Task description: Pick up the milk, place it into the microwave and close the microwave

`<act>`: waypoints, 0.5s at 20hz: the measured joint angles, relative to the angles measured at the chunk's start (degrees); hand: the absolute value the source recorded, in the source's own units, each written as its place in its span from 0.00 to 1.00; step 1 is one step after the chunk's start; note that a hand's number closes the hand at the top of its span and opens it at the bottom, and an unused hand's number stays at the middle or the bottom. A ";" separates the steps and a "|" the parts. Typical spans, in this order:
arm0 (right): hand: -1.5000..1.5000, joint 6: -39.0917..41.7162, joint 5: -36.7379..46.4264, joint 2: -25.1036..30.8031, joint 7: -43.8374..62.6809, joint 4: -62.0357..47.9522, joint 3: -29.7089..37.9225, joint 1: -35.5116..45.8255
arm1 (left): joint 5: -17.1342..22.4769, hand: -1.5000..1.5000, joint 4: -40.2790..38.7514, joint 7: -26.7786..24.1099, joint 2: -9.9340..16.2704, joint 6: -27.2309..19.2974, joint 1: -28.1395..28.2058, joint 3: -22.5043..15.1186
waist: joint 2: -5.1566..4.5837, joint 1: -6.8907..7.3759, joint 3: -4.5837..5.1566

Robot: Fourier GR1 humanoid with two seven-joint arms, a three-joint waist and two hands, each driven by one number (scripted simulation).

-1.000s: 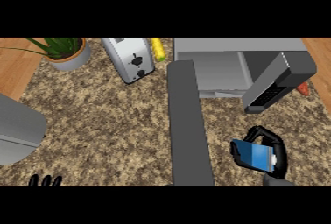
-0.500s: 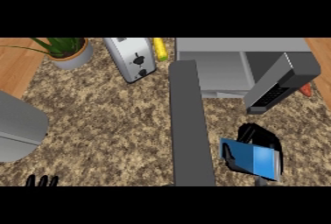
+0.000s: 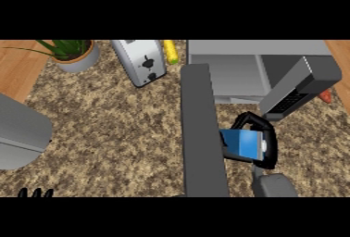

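Blue milk carton (image 3: 240, 144) held in curled black right hand (image 3: 265, 147), near worktop's right edge, below open grey microwave (image 3: 236, 76). Transport step; next, lift into cavity. Left hand (image 3: 34, 192) fingers straight, bottom-left corner.

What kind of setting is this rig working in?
Most likely a kitchen counter: a speckled stone worktop carries a toaster and an open microwave, with a potted plant at the back. The right hand holds a blue milk carton.

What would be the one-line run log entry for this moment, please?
phase: carrying | right hand: shut on milk | microwave: door open | milk: outside microwave | left hand: resting, lower edge
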State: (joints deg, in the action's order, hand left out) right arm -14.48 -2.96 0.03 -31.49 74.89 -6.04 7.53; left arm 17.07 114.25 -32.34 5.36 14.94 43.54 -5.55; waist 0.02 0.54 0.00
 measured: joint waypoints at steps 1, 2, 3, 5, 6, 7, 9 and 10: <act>1.00 -1.74 0.19 -0.01 0.44 -1.57 -0.73 1.96 | 0.02 0.00 0.12 0.01 -0.04 0.05 0.06 0.02 | -0.02 0.09 -0.01; 1.00 -2.15 0.52 0.26 0.92 -3.15 -0.10 3.48 | 0.37 0.00 0.08 -0.37 0.28 0.59 0.47 0.53 | -0.02 0.16 0.00; 1.00 -2.59 0.92 0.52 1.46 -5.22 0.61 5.23 | 0.17 0.00 0.33 -0.23 0.25 0.73 0.76 0.17 | -0.04 0.22 -0.01; 1.00 -4.27 1.54 0.36 1.07 -10.64 1.96 8.89 | 0.42 0.00 0.06 1.06 0.18 0.24 -0.77 0.40 | -0.14 0.32 -0.02; 1.00 -5.84 1.48 0.28 1.00 -13.21 1.99 10.82 | 0.46 0.00 0.33 1.76 0.08 -0.20 -1.49 0.48 | -0.18 0.39 -0.02; 1.00 -6.44 1.78 0.40 1.52 -15.31 2.57 12.72 | 0.58 0.00 1.21 2.64 -0.09 -0.62 -1.69 0.29 | -0.17 0.36 -0.02; 1.00 -6.80 0.84 0.26 -0.95 -21.15 4.28 15.65 | 0.71 0.00 0.20 2.16 0.06 -0.09 -1.76 0.82 | -0.20 0.52 -0.03; 1.00 -6.72 0.32 0.20 -1.97 -24.37 5.53 17.75 | 0.89 0.00 0.86 2.37 0.13 0.02 -1.26 0.81 | -0.27 0.72 -0.04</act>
State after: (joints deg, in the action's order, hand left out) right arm -21.20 -2.64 0.24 -33.46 50.52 -0.51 25.28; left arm 17.95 115.11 -29.96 5.50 14.96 42.28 -4.75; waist -0.26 1.25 -0.05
